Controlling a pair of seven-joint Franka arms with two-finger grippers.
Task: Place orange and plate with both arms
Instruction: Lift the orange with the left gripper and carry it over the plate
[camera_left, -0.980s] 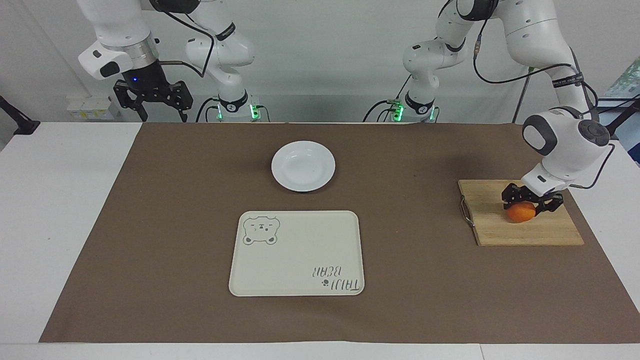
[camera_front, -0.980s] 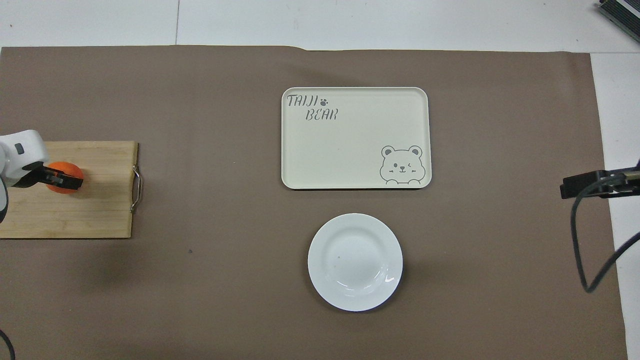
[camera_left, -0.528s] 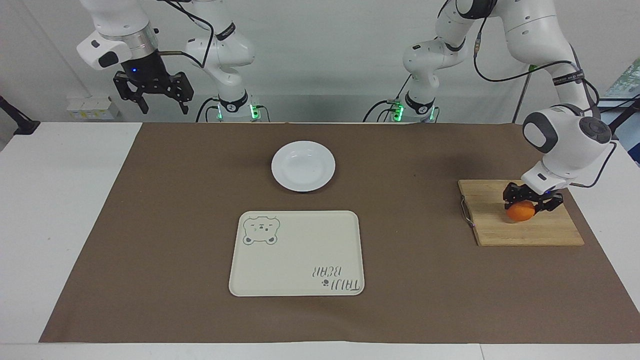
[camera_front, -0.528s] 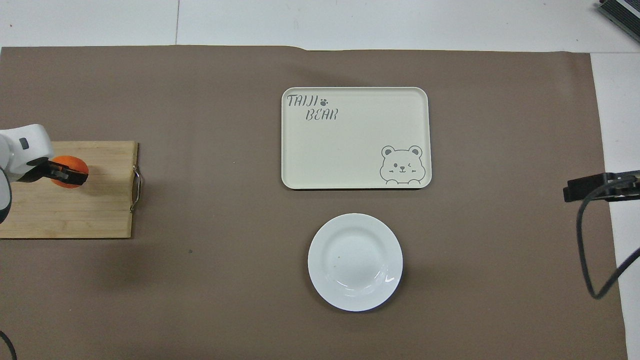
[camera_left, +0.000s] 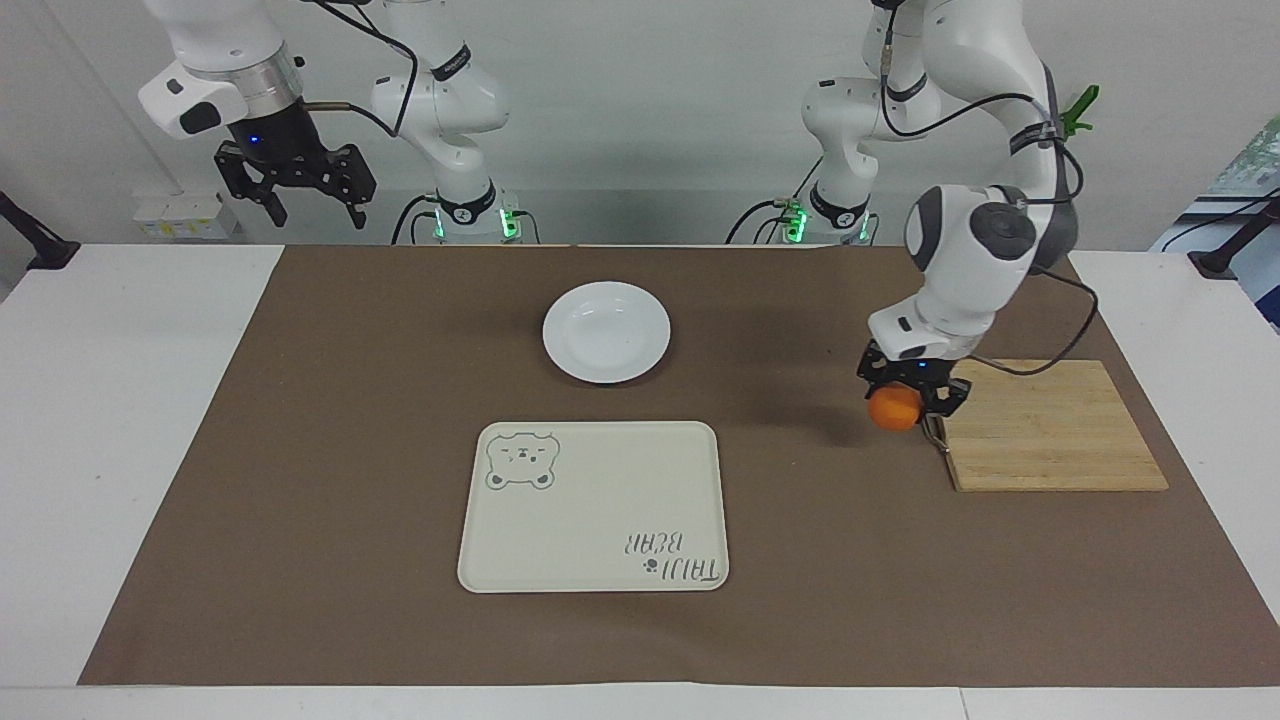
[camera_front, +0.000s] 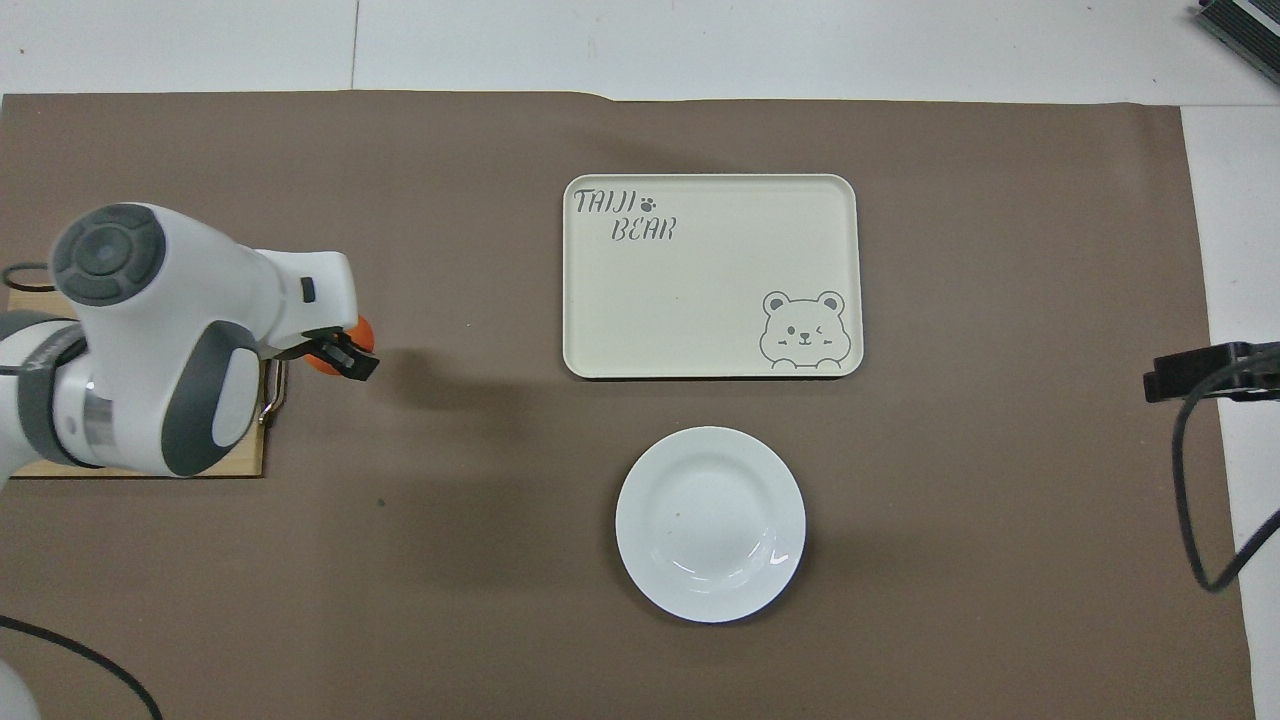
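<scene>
The left gripper (camera_left: 905, 398) is clenched around the orange (camera_left: 894, 408), its fingers pressed against the fruit's sides, and carries it in the air. Under it lies the brown mat (camera_left: 300, 480), just off the handle edge of the wooden cutting board (camera_left: 1060, 430); the board lies beside the gripper, toward the left arm's end of the table. In the overhead view only a sliver of the orange (camera_front: 360, 330) shows past the white wrist, and the gripper (camera_front: 345, 355) hangs next to the board's metal handle (camera_front: 272, 390).

From that gripper, the cream bear tray (camera_left: 600, 510) lies toward the middle of the table, well apart, with nothing on it. The white plate (camera_left: 606, 331) lies on the mat, also toward the middle from the gripper, nearer to the robots than the tray and apart from it. It holds nothing.

The right gripper (camera_left: 296, 195) waits high over the table's edge at the right arm's end, with its fingers spread wide and nothing between them. The tray is the closest thing to it, yet well apart and far below. In the overhead view only a dark part of it (camera_front: 1200, 368) reaches in from the side
</scene>
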